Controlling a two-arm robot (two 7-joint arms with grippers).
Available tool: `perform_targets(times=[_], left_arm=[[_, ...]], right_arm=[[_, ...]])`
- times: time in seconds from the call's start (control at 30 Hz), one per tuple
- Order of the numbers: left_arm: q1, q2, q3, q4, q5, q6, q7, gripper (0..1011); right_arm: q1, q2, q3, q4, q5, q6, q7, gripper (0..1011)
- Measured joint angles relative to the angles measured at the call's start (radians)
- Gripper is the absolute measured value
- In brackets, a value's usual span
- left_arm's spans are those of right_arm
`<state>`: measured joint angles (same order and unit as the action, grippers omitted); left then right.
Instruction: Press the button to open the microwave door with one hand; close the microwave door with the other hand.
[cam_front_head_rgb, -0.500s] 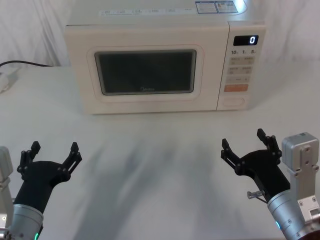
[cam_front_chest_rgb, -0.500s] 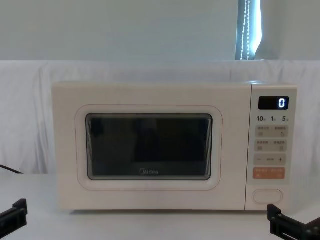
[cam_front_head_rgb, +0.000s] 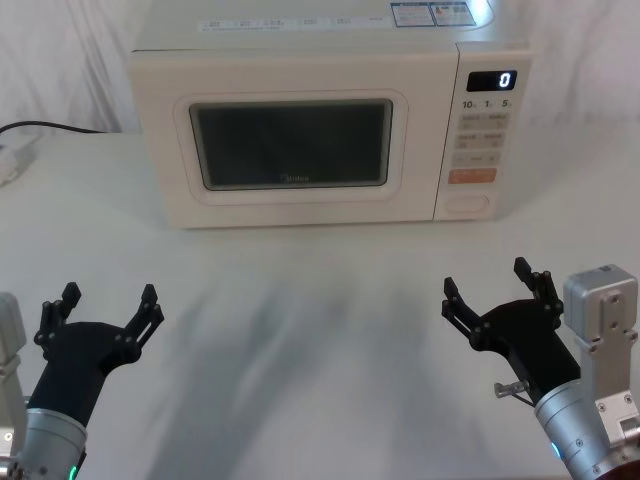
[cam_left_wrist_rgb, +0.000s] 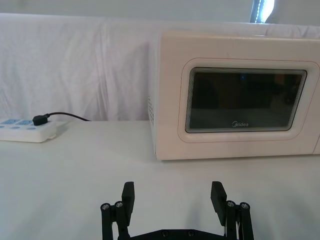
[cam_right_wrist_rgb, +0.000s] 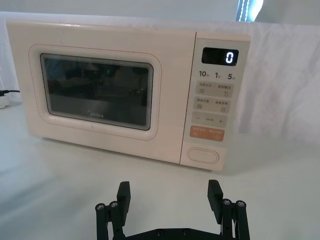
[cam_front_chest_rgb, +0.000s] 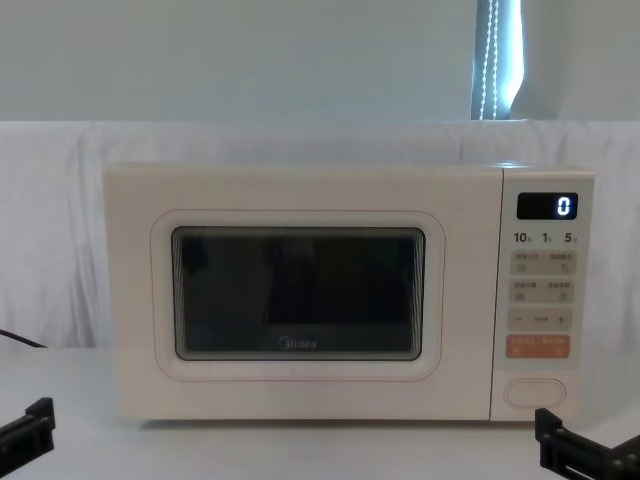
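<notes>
Head view: microwave door (cam_front_head_rgb: 290, 145) shut, button (cam_front_head_rgb: 468, 202) unpressed; right claw (cam_front_head_rgb: 497, 297) and left claw (cam_front_head_rgb: 98, 315) gaping, empty, near bench's front edge. You reach the button next.

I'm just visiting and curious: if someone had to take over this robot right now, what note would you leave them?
Left end effector: open, holding nothing, low over the table on the robot's left, well short of the microwave.
Right end effector: open, holding nothing, low on the right, roughly in line with the control panel.
Microwave door: shut. The button, the big oval key at the bottom of the panel, is untouched; display reads 0.
Done: nothing yet.
Left: press the button with one end effector so the door opens, then push the door closed with the other.
</notes>
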<state>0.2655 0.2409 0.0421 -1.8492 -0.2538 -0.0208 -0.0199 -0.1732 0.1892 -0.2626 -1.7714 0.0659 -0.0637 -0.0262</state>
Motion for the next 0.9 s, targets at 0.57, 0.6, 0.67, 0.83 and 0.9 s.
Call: perform_targets(times=[0.57, 0.6, 0.67, 0.83, 0.9], left_arm=[[0.0, 0.0, 0.0, 0.0, 0.0, 0.0, 0.0, 1001], [0.0, 0.0, 0.0, 0.0, 0.0, 0.0, 0.0, 1001], [0.0, 0.0, 0.0, 0.0, 0.0, 0.0, 0.0, 1001], [0.0, 0.0, 0.0, 0.0, 0.0, 0.0, 0.0, 1001], [0.0, 0.0, 0.0, 0.0, 0.0, 0.0, 0.0, 1001]], right_arm=[[0.0, 0.0, 0.0, 0.0, 0.0, 0.0, 0.0, 1002], [0.0, 0.0, 0.0, 0.0, 0.0, 0.0, 0.0, 1002], [0.0, 0.0, 0.0, 0.0, 0.0, 0.0, 0.0, 1002], [0.0, 0.0, 0.0, 0.0, 0.0, 0.0, 0.0, 1002], [0.0, 0.0, 0.0, 0.0, 0.0, 0.0, 0.0, 1002]])
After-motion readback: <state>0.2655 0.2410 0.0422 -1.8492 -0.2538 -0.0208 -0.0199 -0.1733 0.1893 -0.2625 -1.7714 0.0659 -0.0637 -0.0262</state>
